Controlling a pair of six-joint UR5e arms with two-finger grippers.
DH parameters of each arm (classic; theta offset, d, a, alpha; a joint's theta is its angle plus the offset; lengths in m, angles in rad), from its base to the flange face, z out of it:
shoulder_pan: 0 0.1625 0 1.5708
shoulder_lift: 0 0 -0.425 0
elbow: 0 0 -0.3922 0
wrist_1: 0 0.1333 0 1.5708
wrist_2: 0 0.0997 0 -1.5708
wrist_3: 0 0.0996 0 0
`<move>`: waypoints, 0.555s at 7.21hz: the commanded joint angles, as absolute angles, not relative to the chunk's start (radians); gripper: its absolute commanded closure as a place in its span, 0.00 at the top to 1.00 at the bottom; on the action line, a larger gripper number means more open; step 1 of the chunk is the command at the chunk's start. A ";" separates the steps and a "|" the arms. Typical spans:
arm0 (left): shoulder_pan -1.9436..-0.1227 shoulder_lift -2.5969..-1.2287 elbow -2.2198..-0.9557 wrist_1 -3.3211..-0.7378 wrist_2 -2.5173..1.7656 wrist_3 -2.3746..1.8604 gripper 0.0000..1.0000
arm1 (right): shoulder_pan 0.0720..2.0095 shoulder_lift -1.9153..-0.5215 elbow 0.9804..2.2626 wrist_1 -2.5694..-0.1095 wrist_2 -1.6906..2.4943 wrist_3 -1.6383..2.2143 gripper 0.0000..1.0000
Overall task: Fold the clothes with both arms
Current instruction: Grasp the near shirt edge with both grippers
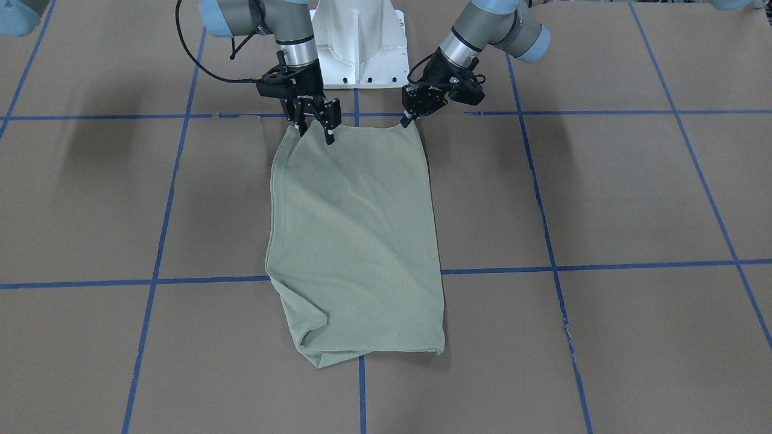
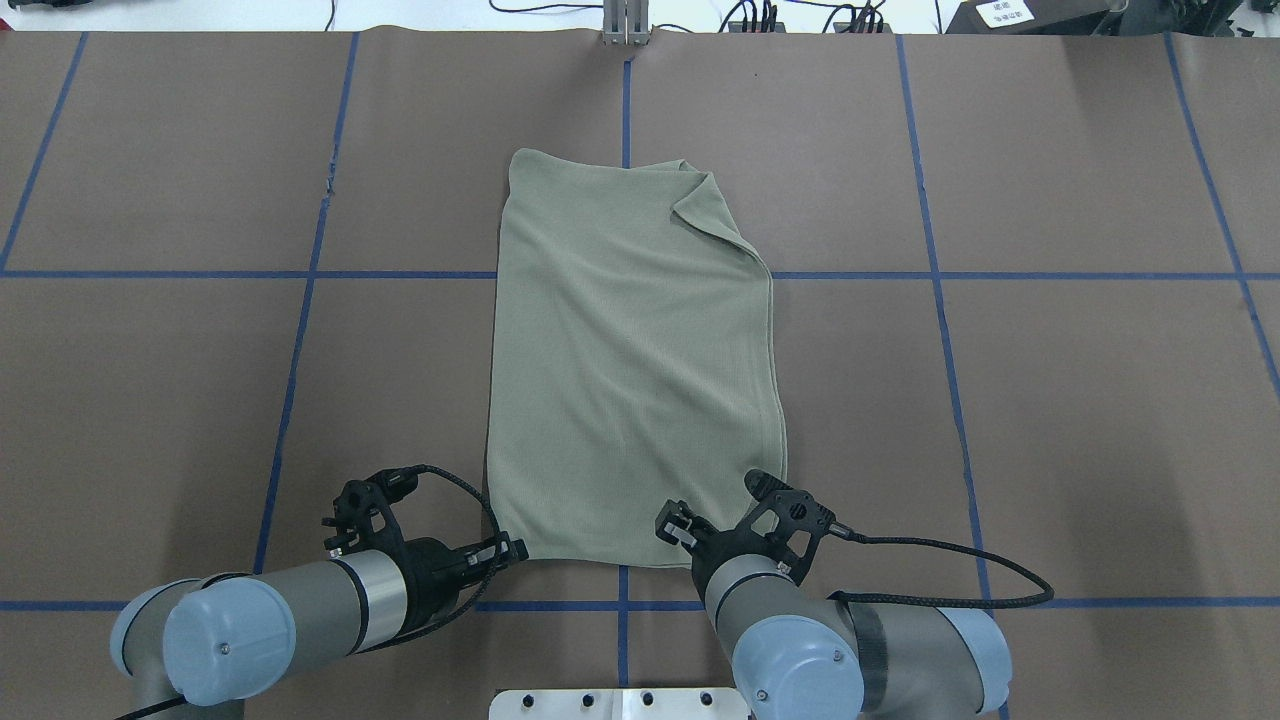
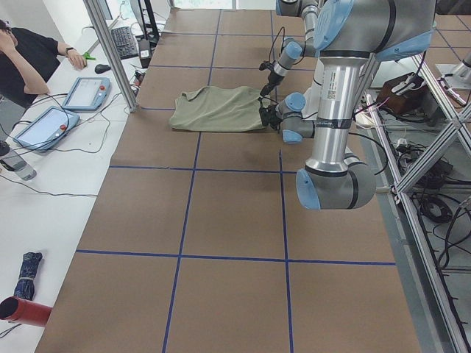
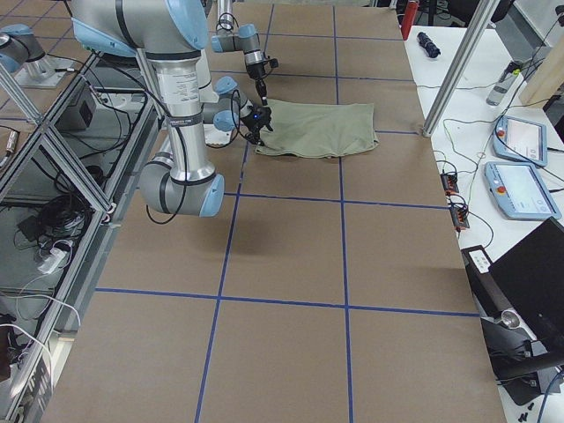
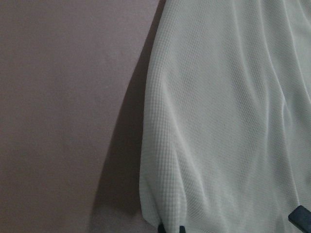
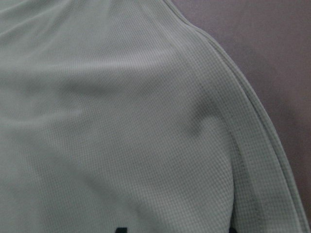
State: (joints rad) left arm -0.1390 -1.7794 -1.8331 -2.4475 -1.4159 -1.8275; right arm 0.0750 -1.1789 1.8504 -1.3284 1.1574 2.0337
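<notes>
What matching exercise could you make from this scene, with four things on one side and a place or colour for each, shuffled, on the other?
Things:
1. shirt
2. left gripper
3. right gripper
4. tape lines

Descriptions:
A. blue, forming a grid
B. at the shirt's robot-side edge, on the front-facing view's left
C. pale green, folded into a long rectangle
D. at the shirt's robot-side edge, on the front-facing view's right

Pairs: 1-C, 2-D, 3-B, 4-A
</notes>
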 commanded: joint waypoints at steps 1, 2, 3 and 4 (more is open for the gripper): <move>-0.138 -1.779 -1.836 -2.448 -1.416 -1.827 0.00 | 0.078 -1.175 1.851 -1.327 1.157 2.065 0.00; -0.140 -1.779 -1.839 -2.448 -1.416 -1.825 0.00 | 0.083 -1.170 1.858 -1.327 1.157 2.066 0.00; -0.147 -1.778 -1.853 -2.447 -1.419 -1.824 0.00 | 0.090 -1.170 1.882 -1.328 1.157 2.066 0.00; -0.153 -1.758 -1.902 -2.442 -1.422 -1.789 0.00 | 0.097 -1.184 1.951 -1.354 1.160 2.063 0.00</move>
State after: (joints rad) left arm -0.1461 -1.7738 -1.8591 -2.4463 -1.4185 -1.8165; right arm 0.0887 -1.1744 1.8888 -1.3338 1.1573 2.0643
